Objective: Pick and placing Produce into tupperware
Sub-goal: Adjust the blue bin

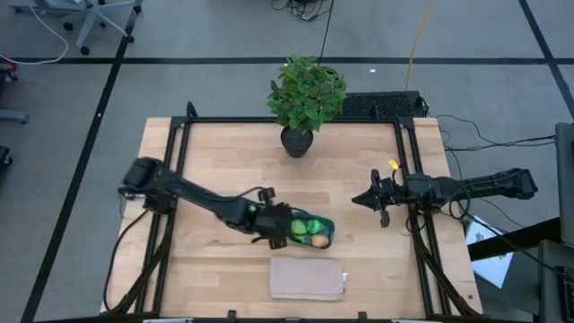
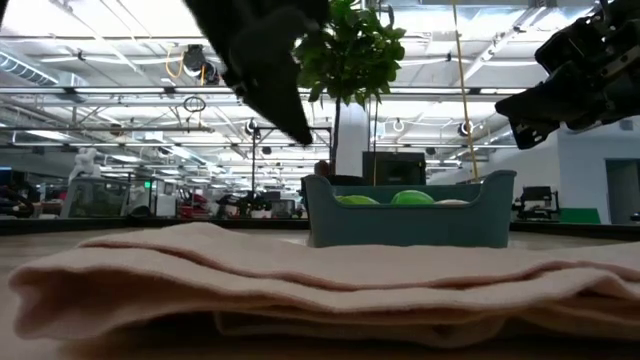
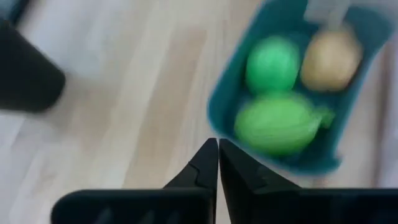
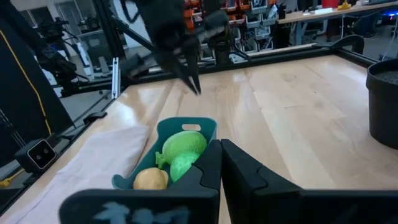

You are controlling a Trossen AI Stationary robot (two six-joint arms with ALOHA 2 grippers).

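Left hand [image 1: 274, 224] closed beside tupperware [image 1: 325, 225]; cloth [image 1: 307, 278] near, seemingly clear.

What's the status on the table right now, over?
Left gripper shut, empty, beside the teal-blue plastic container. Right gripper shut, waiting at right. Yellow-green oblong fruit, green ball, tan egg-shaped piece all inside. Nothing obstructing.

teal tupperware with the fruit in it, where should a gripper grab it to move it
Probably by the rim. The tupperware stands upright and open-topped with a thin raised wall, so come from above and pinch one wall between the fingers. The short end nearest the left gripper looks best: in the right wrist view a tab sticks up there, and the tan piece lies in the other end.
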